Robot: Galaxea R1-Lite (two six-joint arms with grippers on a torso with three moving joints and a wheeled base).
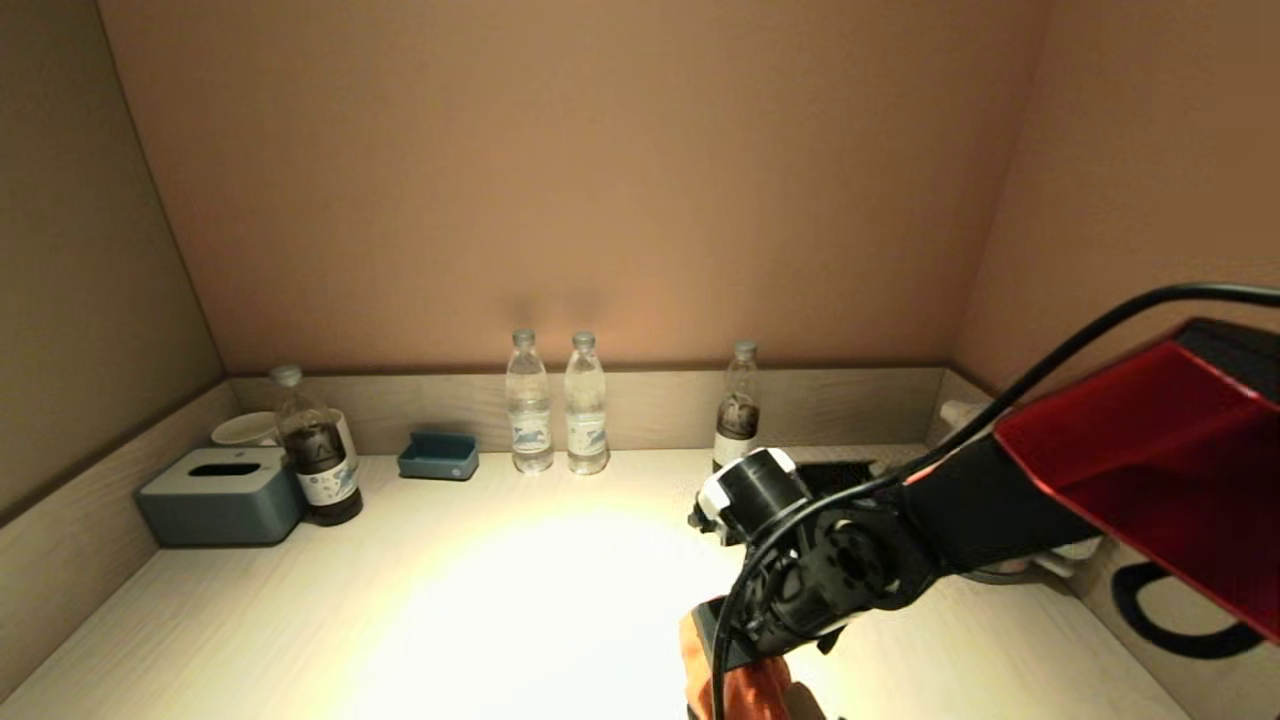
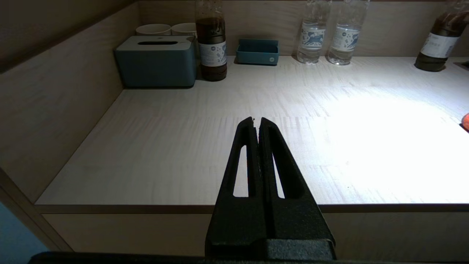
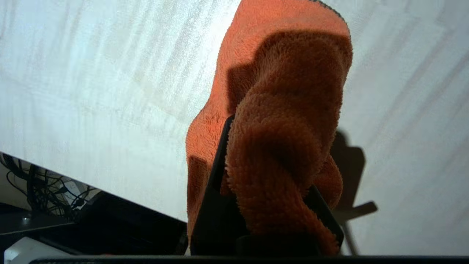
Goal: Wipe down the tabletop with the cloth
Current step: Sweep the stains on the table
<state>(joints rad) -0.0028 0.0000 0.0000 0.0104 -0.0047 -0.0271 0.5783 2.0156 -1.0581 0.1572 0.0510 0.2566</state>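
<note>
The orange terry cloth (image 3: 285, 110) is bunched between the black fingers (image 3: 220, 154) of my right gripper (image 3: 271, 146), which is shut on it. The cloth drapes over the fingertips and hangs onto the pale tabletop (image 3: 91, 73), close to its front edge. In the head view the cloth (image 1: 750, 690) shows under the right wrist at the bottom, right of the middle of the tabletop (image 1: 400, 600). My left gripper (image 2: 256, 119) is shut and empty, above the front edge of the tabletop (image 2: 165, 154) on the left. A sliver of the cloth (image 2: 466, 121) shows far off to its side.
Along the back rim stand a grey-blue tissue box (image 1: 222, 495), white cups (image 1: 245, 428), a dark-liquid bottle (image 1: 318, 450), a small blue tray (image 1: 438, 455), two water bottles (image 1: 529, 405) and another bottle (image 1: 738, 405). Cables (image 3: 40, 183) hang below the front edge.
</note>
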